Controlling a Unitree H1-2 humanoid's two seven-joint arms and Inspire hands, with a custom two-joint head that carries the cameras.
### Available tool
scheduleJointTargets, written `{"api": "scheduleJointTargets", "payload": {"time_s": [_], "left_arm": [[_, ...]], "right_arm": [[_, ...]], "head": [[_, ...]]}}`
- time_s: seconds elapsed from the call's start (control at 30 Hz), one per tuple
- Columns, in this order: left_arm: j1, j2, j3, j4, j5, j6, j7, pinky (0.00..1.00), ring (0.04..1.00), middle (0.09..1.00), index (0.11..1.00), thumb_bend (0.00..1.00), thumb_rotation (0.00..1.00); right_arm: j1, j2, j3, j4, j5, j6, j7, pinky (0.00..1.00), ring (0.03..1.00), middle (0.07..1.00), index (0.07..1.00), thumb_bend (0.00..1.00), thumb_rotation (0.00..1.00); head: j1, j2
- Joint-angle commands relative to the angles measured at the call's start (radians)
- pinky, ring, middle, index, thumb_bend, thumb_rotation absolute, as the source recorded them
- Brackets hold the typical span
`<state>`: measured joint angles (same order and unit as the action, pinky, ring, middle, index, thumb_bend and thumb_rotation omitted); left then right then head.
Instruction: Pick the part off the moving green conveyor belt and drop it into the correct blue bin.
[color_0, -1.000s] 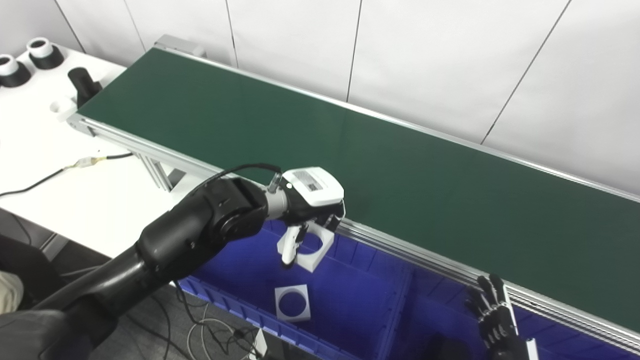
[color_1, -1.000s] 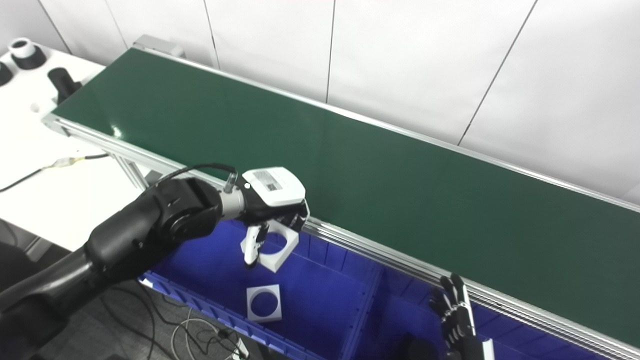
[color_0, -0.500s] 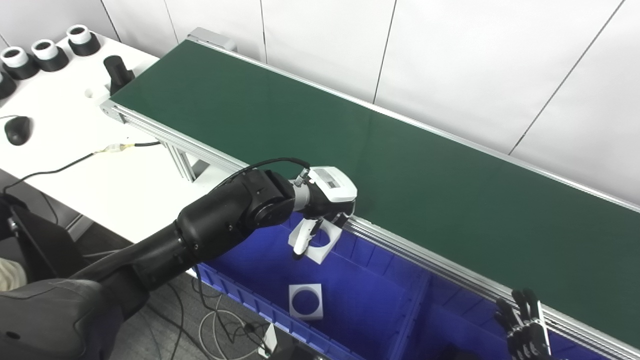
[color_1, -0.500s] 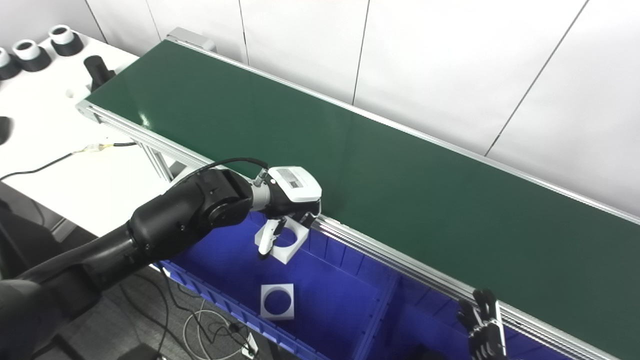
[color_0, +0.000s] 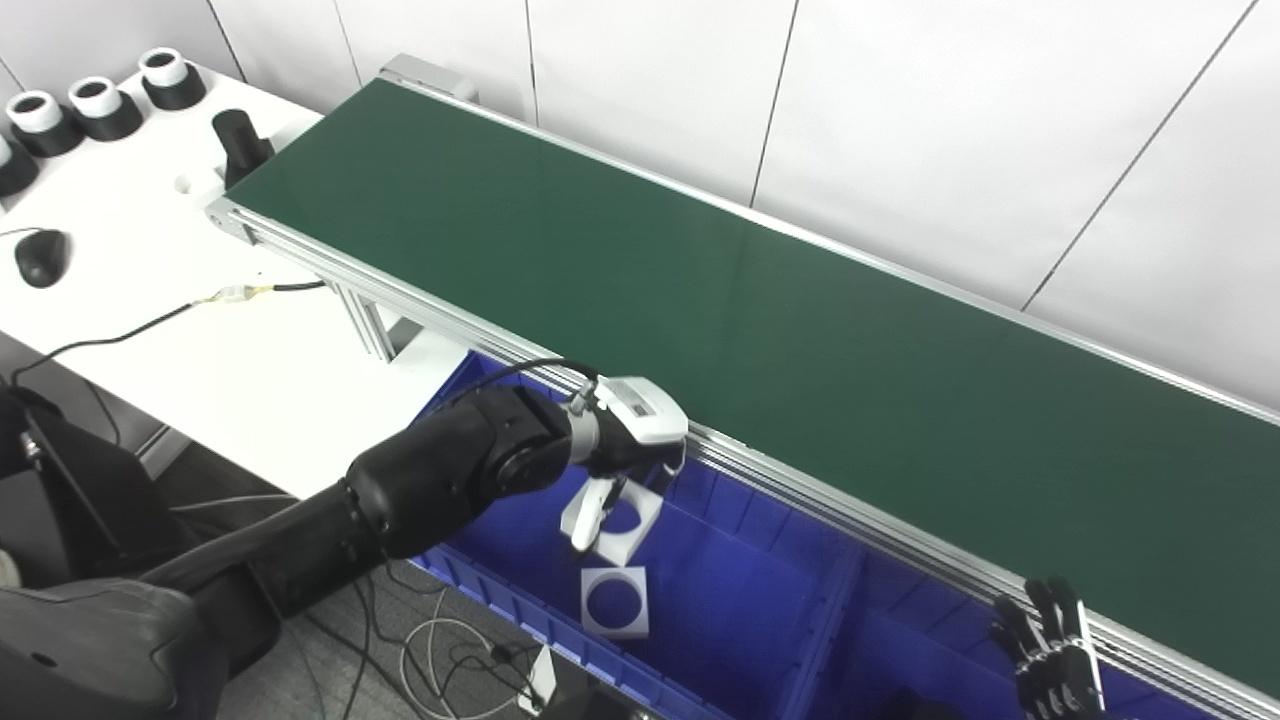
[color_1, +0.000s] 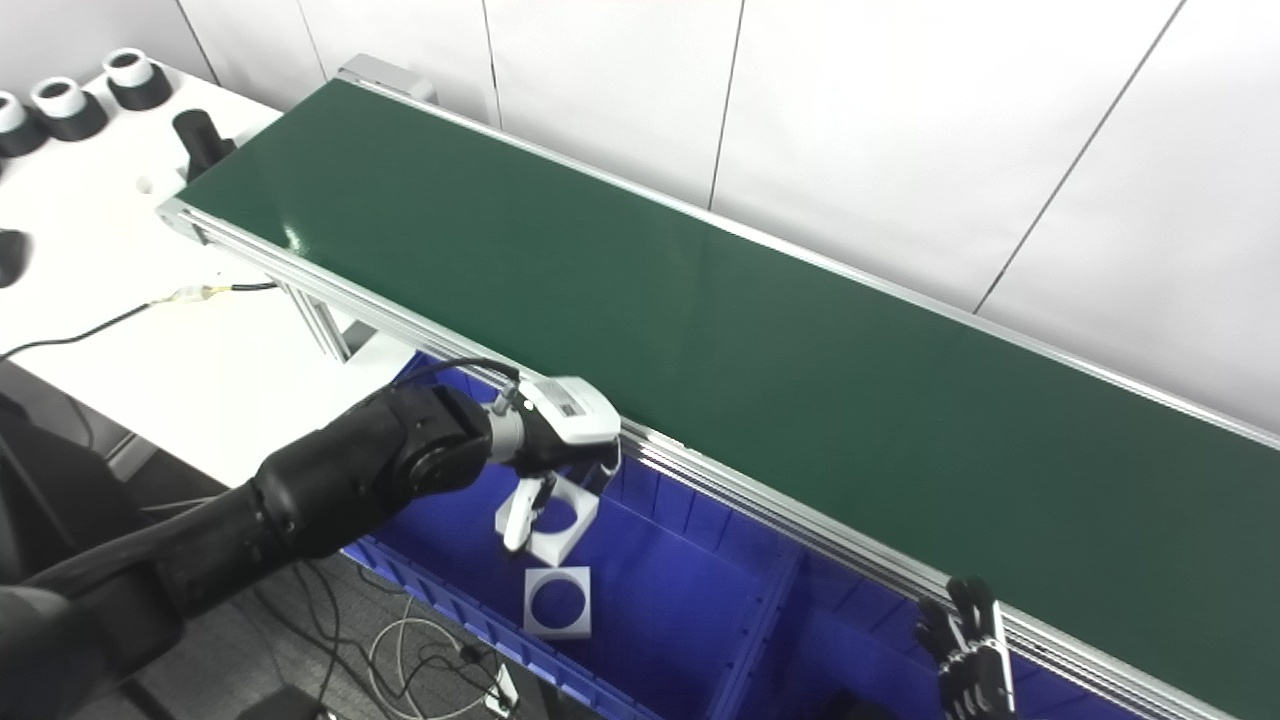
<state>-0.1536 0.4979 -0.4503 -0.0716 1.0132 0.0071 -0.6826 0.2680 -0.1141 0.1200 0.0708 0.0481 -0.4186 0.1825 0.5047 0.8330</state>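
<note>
Now, the scene by its parts:

Left robot hand (color_0: 625, 455): lowered inside the blue bin (color_0: 760, 600), its fingers clamped on a white square part (color_0: 628, 520) with a round hole; a white thumb crosses the part's left edge.

Held part: tilted, hanging above the bin floor at the 12 o'clock side of a second part, just clear of the near rail of the belt.

Second white part (color_0: 615, 602): same square shape with a round hole, lying flat on the bin floor, at 6 o'clock from the held one. Whether the two touch cannot be told.

Blue bin: sits below the belt's near edge; a divider wall at about 3 o'clock from the parts splits it from the next compartment. Both parts are in the left compartment.

Green conveyor belt (color_0: 700, 290): runs from 10 o'clock to 4 o'clock across the view, bare green surface with silver rails.

Right robot hand (color_0: 1050, 665): low at 5 o'clock, by the belt's near rail, fingers pointing up and spread, holding nothing.

Tabletop (color_0: 150, 300): white, at 9 o'clock from the belt's end.

On the tabletop: black-and-white rings (color_0: 100, 95) in a row at 10 o'clock, a black cylinder (color_0: 240, 140) beside the belt's end, a dark mouse (color_0: 42, 255), and a black cable (color_0: 130, 325).
</note>
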Motion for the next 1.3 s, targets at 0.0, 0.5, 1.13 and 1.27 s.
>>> {"api": "scheduleJointTargets", "payload": {"time_s": [0.0, 0.5, 1.13, 1.27], "left_arm": [[-0.008, -0.004, -0.002, -0.018, 0.007, 0.008, 0.014, 0.27, 0.342, 0.426, 0.515, 0.52, 0.00], [0.045, -0.012, -0.062, 0.035, 0.058, -0.013, 0.111, 0.30, 0.368, 0.436, 0.509, 0.52, 0.00], [0.060, -0.010, -0.056, 0.053, 0.049, -0.035, 0.244, 0.38, 0.451, 0.526, 0.492, 0.52, 0.06], [0.054, -0.004, -0.065, 0.058, 0.056, -0.038, 0.242, 0.45, 0.518, 0.610, 0.594, 0.85, 0.26]], "right_arm": [[-0.005, 0.003, -0.006, -0.029, 0.004, -0.050, 0.006, 0.86, 0.893, 0.955, 0.980, 0.92, 0.97], [-0.004, 0.005, -0.009, -0.033, 0.004, -0.050, 0.008, 0.85, 0.889, 0.953, 0.976, 0.90, 0.97], [-0.002, 0.007, -0.008, -0.030, -0.003, -0.050, 0.005, 0.85, 0.882, 0.948, 0.974, 0.91, 0.97], [-0.002, 0.007, -0.006, -0.030, -0.001, -0.050, 0.007, 0.85, 0.884, 0.948, 0.977, 0.92, 0.97]], "head": [[-0.006, 0.003], [-0.011, 0.000], [-0.028, -0.009], [-0.029, -0.009]]}}
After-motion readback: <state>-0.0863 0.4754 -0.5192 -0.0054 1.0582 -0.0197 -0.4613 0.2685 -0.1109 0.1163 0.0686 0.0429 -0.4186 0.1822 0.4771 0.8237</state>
